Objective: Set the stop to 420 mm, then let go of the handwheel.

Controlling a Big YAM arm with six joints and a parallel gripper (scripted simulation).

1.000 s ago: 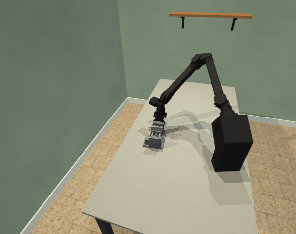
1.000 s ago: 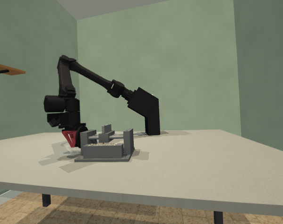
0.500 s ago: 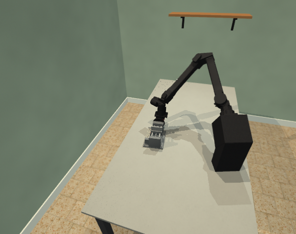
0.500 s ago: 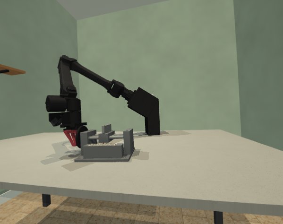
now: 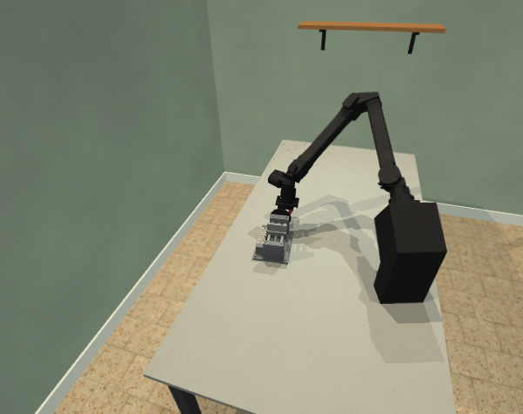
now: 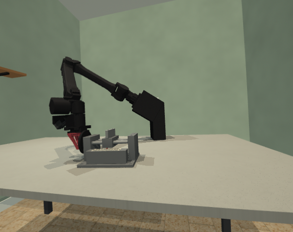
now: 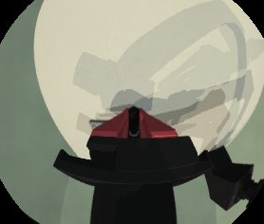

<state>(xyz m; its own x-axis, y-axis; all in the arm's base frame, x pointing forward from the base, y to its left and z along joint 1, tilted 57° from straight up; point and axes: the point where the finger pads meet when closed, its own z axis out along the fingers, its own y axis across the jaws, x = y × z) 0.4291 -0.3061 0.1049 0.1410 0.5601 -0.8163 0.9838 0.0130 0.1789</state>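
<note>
A grey stop fixture (image 5: 273,243) (image 6: 108,153) stands on the table (image 5: 297,320) (image 6: 191,169). It has two end blocks, a screw rod and a grey stop carriage (image 6: 109,138) between them. A scale strip (image 6: 105,149) lies along its front. A black handwheel (image 6: 82,140) (image 5: 280,212) sits at the fixture's left end. My gripper (image 6: 76,139) (image 5: 287,209) (image 7: 134,111), with red fingers, is shut on the handwheel from above. In the wrist view the fingers meet in a red wedge and the gripper's own black body lies below them.
The arm's black base box (image 5: 408,253) (image 6: 155,117) stands at the back of the table. A wooden shelf (image 5: 372,27) (image 6: 6,71) hangs on the wall. The table's left edge (image 5: 199,276) is close to the fixture.
</note>
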